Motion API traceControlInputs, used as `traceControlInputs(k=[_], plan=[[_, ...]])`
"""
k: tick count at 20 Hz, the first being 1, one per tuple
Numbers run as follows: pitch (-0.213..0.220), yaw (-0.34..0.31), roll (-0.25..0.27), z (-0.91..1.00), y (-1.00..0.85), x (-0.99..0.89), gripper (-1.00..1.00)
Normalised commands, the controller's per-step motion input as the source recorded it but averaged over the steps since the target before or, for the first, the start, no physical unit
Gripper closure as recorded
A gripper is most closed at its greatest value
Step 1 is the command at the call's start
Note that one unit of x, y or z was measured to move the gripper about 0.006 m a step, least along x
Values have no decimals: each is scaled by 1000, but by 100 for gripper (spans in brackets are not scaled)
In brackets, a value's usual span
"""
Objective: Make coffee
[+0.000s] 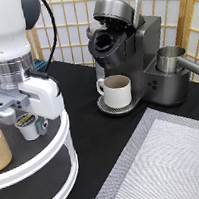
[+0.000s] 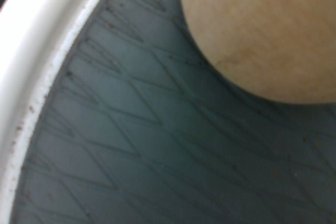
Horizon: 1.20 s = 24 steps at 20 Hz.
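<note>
Task barely begun, by the look of it: the coffee machine (image 1: 128,58) at the exterior view's top stands with its lid raised and brew chamber showing dark, no pod visible in it, and a cream mug (image 1: 117,91) already sits on its drip tray. The coffee pod (image 1: 27,126) is not yet loaded; it stands upright on the upper tier of a 2-tier round tray (image 1: 54,156) at the exterior view's left, dark foil top facing up. The gripper (image 1: 30,127) is low over that tier, its body directly above the pod. 1 grey finger (image 1: 42,125) shows just beside the pod on the side toward the exterior view's right; the other is hidden, so whether the jaws are spread or pinching the pod cannot be told. A tan cup (image 1: 0,148) stands near the pod, and its rounded wall fills part of the wrist view over the dark patterned tray mat (image 2: 135,150).
</note>
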Motion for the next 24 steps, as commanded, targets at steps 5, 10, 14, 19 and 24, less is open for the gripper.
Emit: traceControlInputs(k=[5, 10, 14, 19, 24], plan=[[0, 0, 47, 192, -8, 0, 100], [0, 0, 66, 315, -17, 2, 100], [7, 4, 62, 641, 26, 205, 100], [60, 58, 119, 870, 251, 499, 100], [97, 36, 199, 686, 479, 691, 100]])
